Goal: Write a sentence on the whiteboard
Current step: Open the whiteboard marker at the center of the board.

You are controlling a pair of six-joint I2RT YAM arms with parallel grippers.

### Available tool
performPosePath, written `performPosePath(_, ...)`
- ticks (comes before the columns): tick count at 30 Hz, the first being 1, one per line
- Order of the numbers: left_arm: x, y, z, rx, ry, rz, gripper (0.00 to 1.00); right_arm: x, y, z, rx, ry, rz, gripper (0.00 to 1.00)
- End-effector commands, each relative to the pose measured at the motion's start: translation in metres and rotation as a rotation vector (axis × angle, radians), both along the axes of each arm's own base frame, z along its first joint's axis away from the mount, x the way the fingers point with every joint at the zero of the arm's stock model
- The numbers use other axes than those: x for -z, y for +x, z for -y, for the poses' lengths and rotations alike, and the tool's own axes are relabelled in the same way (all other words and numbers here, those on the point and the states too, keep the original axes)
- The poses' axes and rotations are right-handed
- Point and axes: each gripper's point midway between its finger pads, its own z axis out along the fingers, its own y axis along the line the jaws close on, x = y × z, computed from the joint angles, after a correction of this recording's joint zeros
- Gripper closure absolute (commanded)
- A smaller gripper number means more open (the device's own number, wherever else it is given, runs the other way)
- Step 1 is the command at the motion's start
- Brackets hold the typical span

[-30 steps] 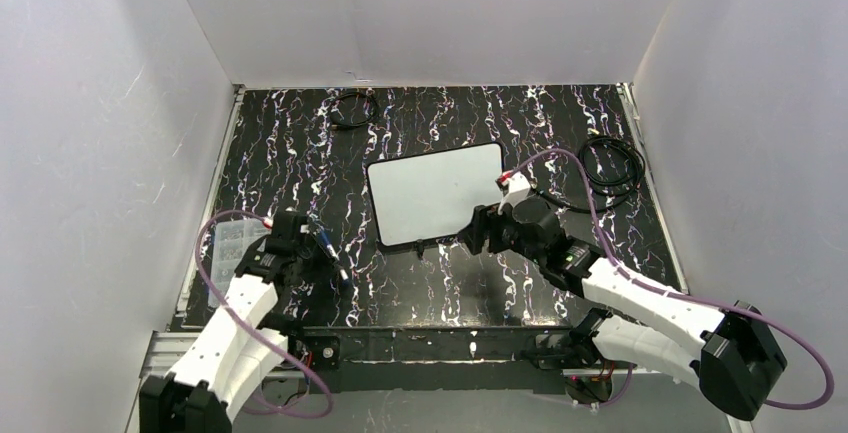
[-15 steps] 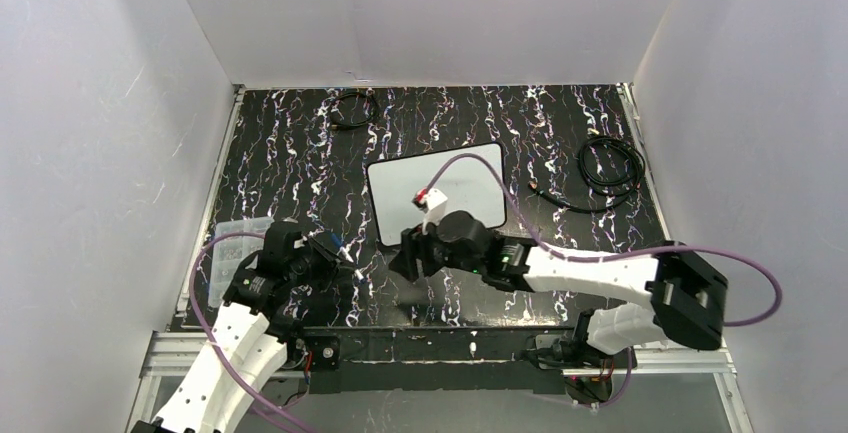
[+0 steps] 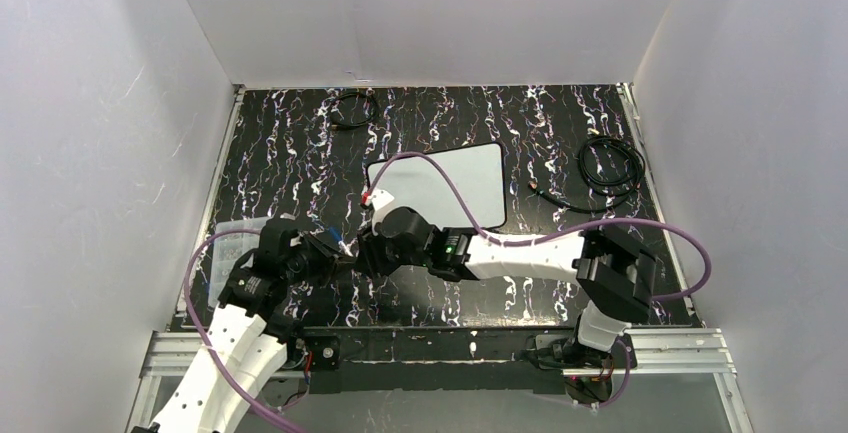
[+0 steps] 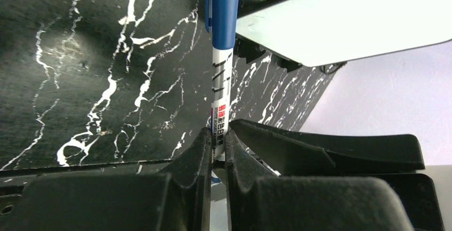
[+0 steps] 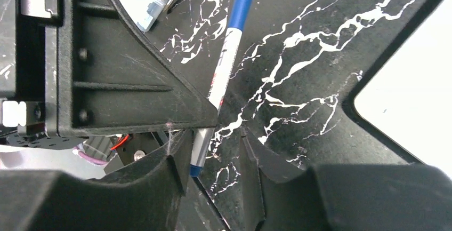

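Left jaws pinch a blue-capped marker by its white barrel; right jaws stand spread with the marker's end between them.

A black tabletop veined with white, like marble, forms the floor of a small booth; three plain white walls close it in, the left wall, the back wall and the right wall; the light is soft and even, a little dimmer toward the far corners; a metal rail runs along the near edge; a coil of black cable lies near the right wall; a smaller loop lies near the back wall.
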Motion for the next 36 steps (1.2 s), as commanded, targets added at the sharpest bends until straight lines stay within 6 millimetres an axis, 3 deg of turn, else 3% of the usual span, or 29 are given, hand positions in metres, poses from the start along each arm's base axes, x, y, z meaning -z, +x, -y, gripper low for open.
performPosePath(1, -0.013, -0.005, 0.005, 0.024, -0.034, 0.017, 1.0, -0.007, 0.0, -0.017, -0.033, -0.012, 0.011, 0.57)
performPosePath(12, -0.005, -0.006, 0.002, 0.028, -0.01, 0.007, 1.0, -0.018, -0.018, -0.008, -0.092, 0.052, -0.01, 0.57)
performPosePath(19, -0.002, -0.004, 0.0, 0.022, 0.009, 0.006, 1.0, -0.004, -0.021, -0.009, -0.102, -0.002, -0.015, 0.6)
performPosePath(29, -0.002, -0.004, 0.0, 0.019, 0.007, 0.013, 1.0, 0.0, -0.022, -0.016, -0.116, -0.028, 0.005, 0.65)
performPosePath(32, -0.003, -0.004, 0.0, 0.023, 0.008, 0.017, 1.0, -0.001, -0.019, -0.017, -0.109, -0.031, 0.021, 0.73)
performPosePath(36, -0.005, -0.004, 0.002, 0.058, 0.017, 0.034, 1.0, -0.004, -0.013, -0.018, -0.087, -0.044, 0.038, 0.99)
